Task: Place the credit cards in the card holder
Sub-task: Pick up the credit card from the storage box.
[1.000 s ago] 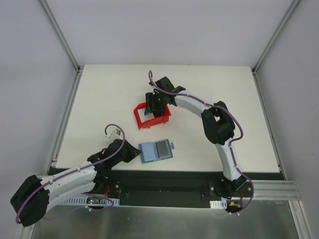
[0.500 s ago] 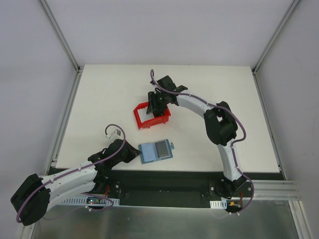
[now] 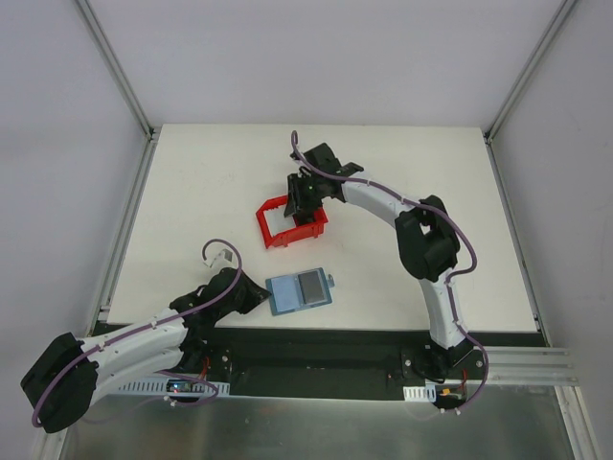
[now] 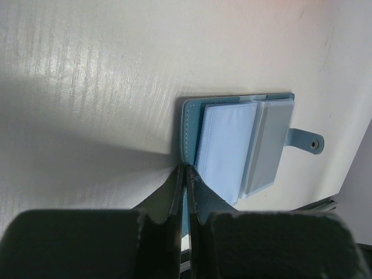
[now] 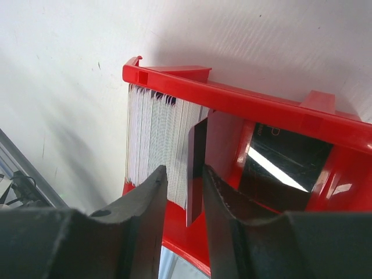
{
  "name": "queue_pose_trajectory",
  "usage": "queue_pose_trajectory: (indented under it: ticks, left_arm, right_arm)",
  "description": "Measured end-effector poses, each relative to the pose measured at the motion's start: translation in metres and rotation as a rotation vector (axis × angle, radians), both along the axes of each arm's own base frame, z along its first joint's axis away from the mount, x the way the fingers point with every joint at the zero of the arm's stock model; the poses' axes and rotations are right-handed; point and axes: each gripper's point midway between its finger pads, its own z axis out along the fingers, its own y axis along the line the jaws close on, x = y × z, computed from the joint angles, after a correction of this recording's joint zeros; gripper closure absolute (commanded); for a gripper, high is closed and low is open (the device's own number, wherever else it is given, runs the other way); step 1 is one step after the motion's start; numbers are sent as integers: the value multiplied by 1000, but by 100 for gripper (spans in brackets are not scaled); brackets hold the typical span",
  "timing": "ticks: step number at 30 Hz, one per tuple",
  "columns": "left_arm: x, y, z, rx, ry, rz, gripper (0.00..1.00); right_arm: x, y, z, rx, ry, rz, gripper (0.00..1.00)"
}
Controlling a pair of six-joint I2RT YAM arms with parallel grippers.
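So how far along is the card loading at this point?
Early. Done: the card holder lies open, with a grey card apparently in one pocket. In hand: the left gripper pinches its edge, while the right gripper straddles the credit cards stacked in the red bin, jaws not yet clamped. Left: nearly the whole stack.

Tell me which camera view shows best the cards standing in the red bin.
Right wrist view: the cards stand on edge in a row inside the red bin, one dark card apart. In the top external view the right gripper mostly hides them. The left wrist view shows only the card holder.
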Motion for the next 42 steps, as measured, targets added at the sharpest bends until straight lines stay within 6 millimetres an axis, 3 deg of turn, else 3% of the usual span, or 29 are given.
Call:
queue_pose_trajectory:
  ticks: [9,17,24,29,37,42]
  left_arm:
    - [0,0,-2,5,7,-1,100]
    - [0,0,-2,5,6,-1,100]
    - [0,-1,-2,3,7,-3,100]
    - [0,-1,-2,3,8,-5,100]
    - [0,-1,-2,2,8,-5,100]
    - [0,-1,-2,2,8,-5,100]
  right_arm:
    - [3,-3,2,2,-1,-8,87]
    - [6,-7,2,2,-1,-17,89]
    - [12,-14,8,2,-16,-37,100]
    - [18,-21,18,-3,-44,-61,100]
    - [22,-30,18,-45,-75,-88,100]
    - [19,-42,37,-54,-118,-114,100]
